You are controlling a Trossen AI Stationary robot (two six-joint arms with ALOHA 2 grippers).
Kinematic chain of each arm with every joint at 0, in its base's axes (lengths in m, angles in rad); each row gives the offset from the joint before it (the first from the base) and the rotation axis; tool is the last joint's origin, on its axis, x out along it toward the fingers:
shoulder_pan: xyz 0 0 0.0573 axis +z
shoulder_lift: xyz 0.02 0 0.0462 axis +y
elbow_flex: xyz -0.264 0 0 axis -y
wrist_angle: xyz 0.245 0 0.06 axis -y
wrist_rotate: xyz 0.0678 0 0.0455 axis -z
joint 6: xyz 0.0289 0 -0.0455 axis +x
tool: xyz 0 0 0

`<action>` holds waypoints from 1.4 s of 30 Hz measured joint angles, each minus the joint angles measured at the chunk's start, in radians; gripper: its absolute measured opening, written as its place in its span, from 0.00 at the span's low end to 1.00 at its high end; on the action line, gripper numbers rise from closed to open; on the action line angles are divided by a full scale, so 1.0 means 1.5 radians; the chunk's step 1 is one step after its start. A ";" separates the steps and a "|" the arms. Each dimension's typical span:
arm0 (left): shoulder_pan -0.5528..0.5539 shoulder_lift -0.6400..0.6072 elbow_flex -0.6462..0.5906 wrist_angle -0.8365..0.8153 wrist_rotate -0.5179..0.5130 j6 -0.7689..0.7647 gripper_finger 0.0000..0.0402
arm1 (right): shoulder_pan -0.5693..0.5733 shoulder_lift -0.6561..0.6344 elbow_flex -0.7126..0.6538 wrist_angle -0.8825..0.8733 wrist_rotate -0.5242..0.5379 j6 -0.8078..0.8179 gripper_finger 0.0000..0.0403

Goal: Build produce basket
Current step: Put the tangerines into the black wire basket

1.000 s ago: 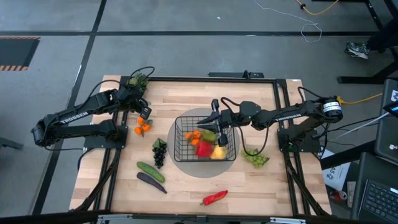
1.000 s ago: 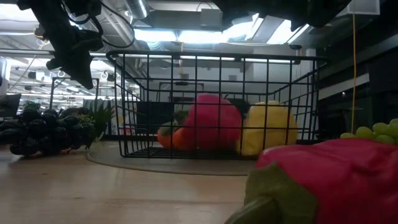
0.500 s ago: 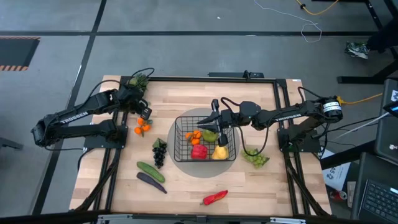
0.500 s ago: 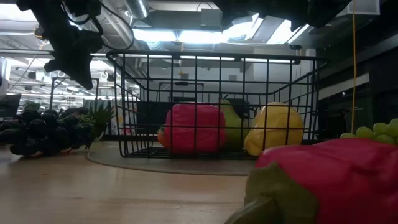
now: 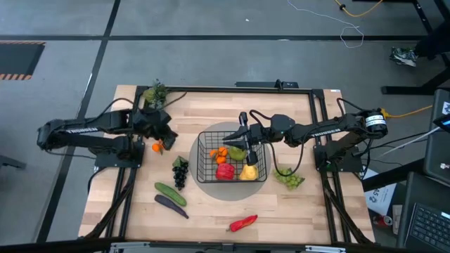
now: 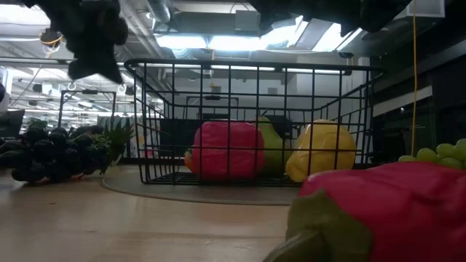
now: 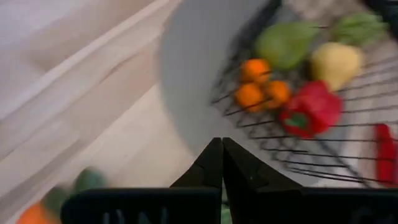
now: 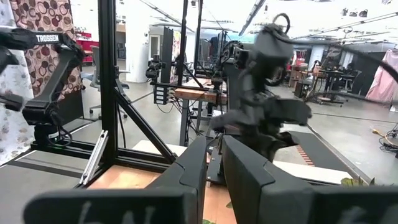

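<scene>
- High view: the left gripper (image 5: 166,135), shut and empty, sits left of centre, nearest the small loose oranges (image 5: 157,147) just below it; the black wire-mesh basket (image 5: 232,156) lies rightward.
- Right gripper (image 5: 244,140): slightly parted, empty, well above the basket.
- Left wrist view: shut fingers point basketward.

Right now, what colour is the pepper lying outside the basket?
Red. The pepper lies on the table in front of the basket, clearest in the high view.
</scene>
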 joint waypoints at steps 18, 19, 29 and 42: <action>-0.093 -0.046 0.000 0.034 -0.235 0.121 0.13 | 0.000 0.000 0.000 -0.006 0.000 0.000 0.14; -0.091 -0.046 0.000 0.034 -0.238 0.121 0.16 | 0.000 0.000 0.000 -0.006 0.000 0.000 0.14; -0.088 -0.045 0.003 -0.110 -0.168 -0.001 0.34 | 0.000 0.000 0.000 -0.013 0.000 0.000 0.14; -0.088 -0.004 -0.029 -0.262 -0.129 -0.234 0.34 | -0.001 0.000 0.000 -0.017 0.000 0.000 0.14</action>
